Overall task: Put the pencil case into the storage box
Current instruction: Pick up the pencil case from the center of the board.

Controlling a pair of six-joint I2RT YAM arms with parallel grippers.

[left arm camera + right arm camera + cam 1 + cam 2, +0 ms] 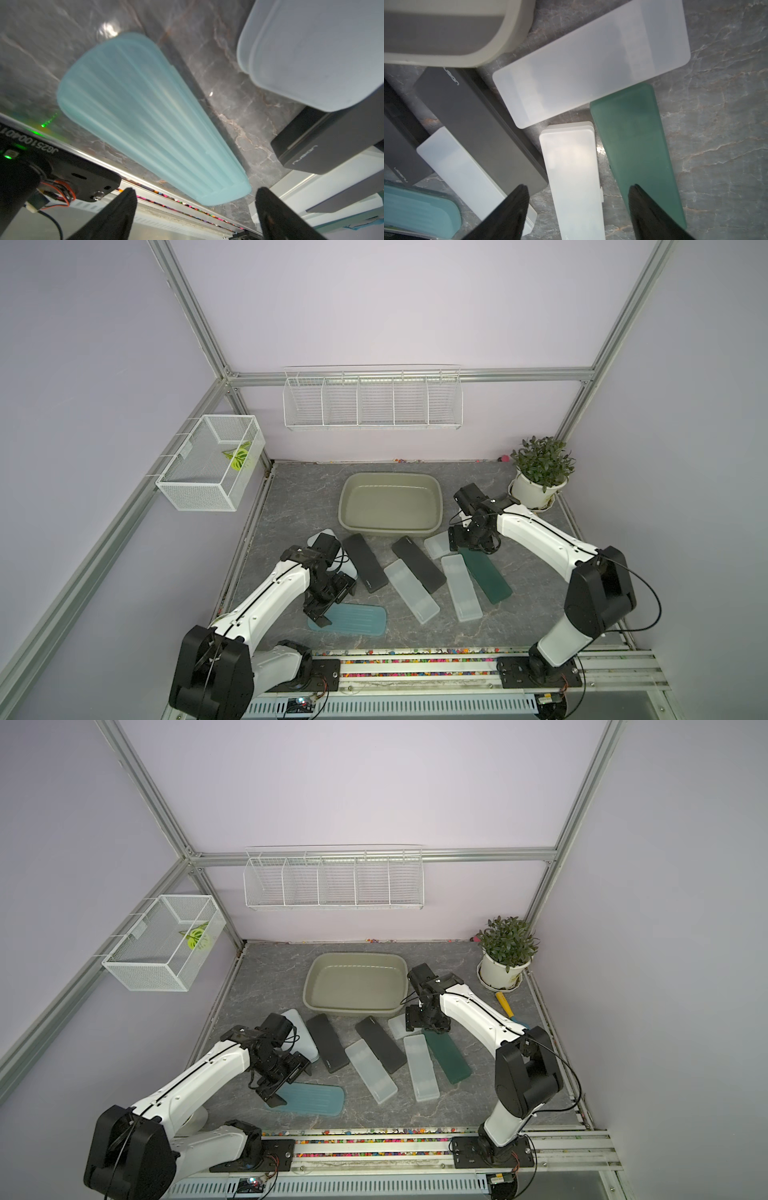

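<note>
The storage box (390,506) (355,984) is a beige-grey tub at the back of the table, and it is empty. Several pencil cases lie flat in front of it. A light blue ribbed case (353,620) (149,116) lies nearest the front. My left gripper (334,601) (196,191) hangs open over its left end and grips nothing. My right gripper (465,545) (578,187) is open above a frosted white case (571,176), beside a dark green case (484,574) (633,145). The box corner (446,31) shows in the right wrist view.
Two black cases (365,563) (419,564) and frosted ones (411,591) (461,587) crowd the middle. A pale case (328,535) lies partly under my left arm. A potted plant (538,475) stands back right. A wire basket (212,462) and wire rack (372,400) hang on the walls.
</note>
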